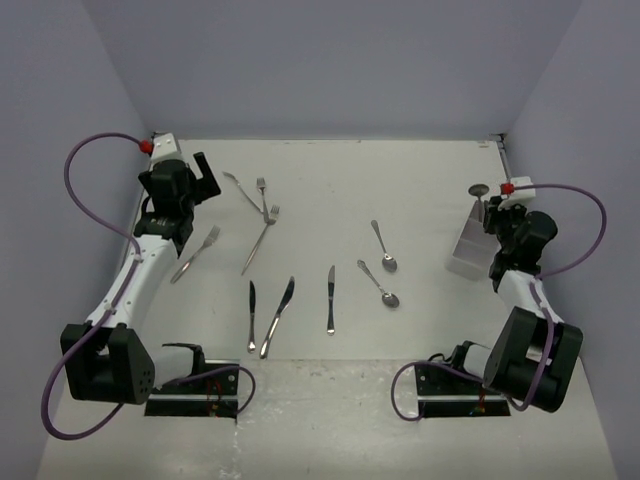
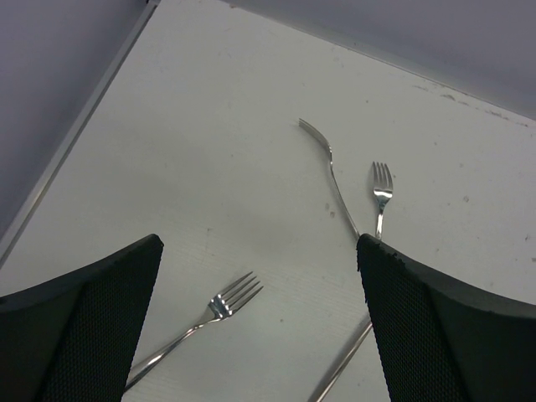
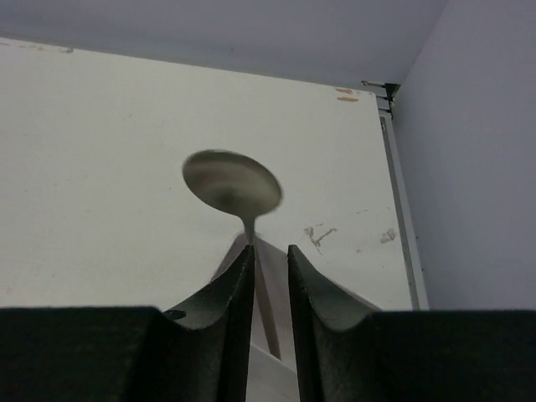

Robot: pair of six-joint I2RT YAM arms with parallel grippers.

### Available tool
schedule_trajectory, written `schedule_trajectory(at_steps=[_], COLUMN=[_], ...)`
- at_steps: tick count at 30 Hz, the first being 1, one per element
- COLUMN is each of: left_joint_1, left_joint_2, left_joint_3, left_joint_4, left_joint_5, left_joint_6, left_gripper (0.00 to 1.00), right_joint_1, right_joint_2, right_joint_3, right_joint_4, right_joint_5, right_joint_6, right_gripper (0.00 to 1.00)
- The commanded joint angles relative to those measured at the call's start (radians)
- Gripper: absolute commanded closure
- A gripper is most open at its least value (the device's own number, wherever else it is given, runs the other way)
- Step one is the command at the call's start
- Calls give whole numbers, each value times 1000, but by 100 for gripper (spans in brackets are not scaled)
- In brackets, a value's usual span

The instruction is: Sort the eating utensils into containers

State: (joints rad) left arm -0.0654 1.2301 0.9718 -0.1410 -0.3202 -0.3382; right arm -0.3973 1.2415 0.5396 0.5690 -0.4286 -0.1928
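At right of frame, just let go bowl-up by the right gripper (image 3: 268, 251): a spoon (image 3: 232, 184), its handle already in the container (image 1: 468, 250). Upper left, spread wide above loose forks (image 2: 234, 296): the left gripper (image 2: 258, 247).

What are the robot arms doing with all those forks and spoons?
They are sorting cutlery. The right gripper has just let go of a spoon, bowl end up, in the white box at the right edge of the table. The left gripper is open above some forks and holds nothing. Three knives and two other spoons lie in the middle, not yet sorted.
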Motion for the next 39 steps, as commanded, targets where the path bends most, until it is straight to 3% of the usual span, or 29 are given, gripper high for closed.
schedule_trajectory(at_steps=[1,3,7,8,9,10,15,17,20,22,24,28,31,35,39], left_joint_1=[6,6,6,7,6,6,6,6,3,-25,-81,-180,-241,-257,-258], left_joint_2=[12,17,23,22,20,20,34,40,46,57,81,144,219,272,382], left_joint_3=[1,1,5,7,5,4,1,1,4,16,28,56,83,81,88], left_joint_4=[44,44,38,37,37,37,40,38,41,38,21,-38,-106,-173,-161], left_joint_5=[53,64,84,90,96,113,156,177,236,257,231,147,99,63,119], left_joint_6=[21,19,16,16,11,8,-5,-7,-2,18,22,37,56,48,96], left_gripper=[0,0,0,0,0,0,0,0,0,0,0,0,0,0,0], right_joint_1=[-5,-6,-6,-6,-6,-5,14,95,317,430,483,706,803,851,854], right_joint_2=[-76,-100,-194,-220,-244,-269,-376,-399,-404,-352,-309,-164,-52,16,29], right_joint_3=[2,-3,-9,8,25,46,171,193,255,290,335,391,451,474,458], right_joint_4=[37,29,17,-33,-70,-118,-333,-397,-538,-578,-650,-738,-816,-845,-830], right_joint_5=[36,37,88,82,64,50,-64,-53,120,168,178,354,534,577,541], right_joint_6=[44,68,105,113,115,119,265,254,170,228,314,342,372,394,415], right_gripper=[75,66,35,34,8,1,1,1,1,1,1,1,1,1,1])
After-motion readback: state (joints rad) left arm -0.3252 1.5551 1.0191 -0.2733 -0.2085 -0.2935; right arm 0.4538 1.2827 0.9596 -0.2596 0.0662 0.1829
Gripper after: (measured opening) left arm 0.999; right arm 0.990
